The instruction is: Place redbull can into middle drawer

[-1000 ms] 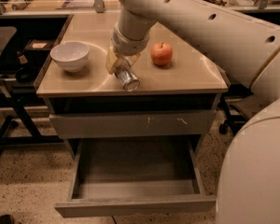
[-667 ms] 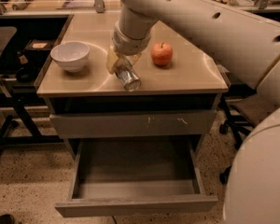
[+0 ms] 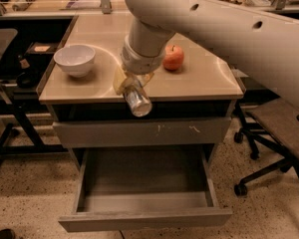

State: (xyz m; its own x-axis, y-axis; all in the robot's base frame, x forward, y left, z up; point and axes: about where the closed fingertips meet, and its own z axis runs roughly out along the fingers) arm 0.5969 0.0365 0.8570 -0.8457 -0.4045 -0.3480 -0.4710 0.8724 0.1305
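Observation:
My gripper [image 3: 131,87] hangs from the big white arm over the front edge of the cabinet top and is shut on the redbull can [image 3: 138,103]. The slim silver can is tilted, with its lower end sticking out past the counter edge. Below, the middle drawer [image 3: 144,179] is pulled open; it is a wide, shallow grey tray with a plain front panel, and nothing lies in it. The can is well above the drawer, level with the counter edge.
A white bowl [image 3: 74,59] stands at the left of the beige cabinet top [image 3: 204,81] and a red apple [image 3: 173,58] right of the arm. A closed grey drawer front with white scuffs [image 3: 139,132] sits above the open drawer. Office chair legs [image 3: 261,158] are at the right.
My gripper has carried the can forward, from above the counter top to over its front edge. The bowl, the apple and the open drawer have not moved.

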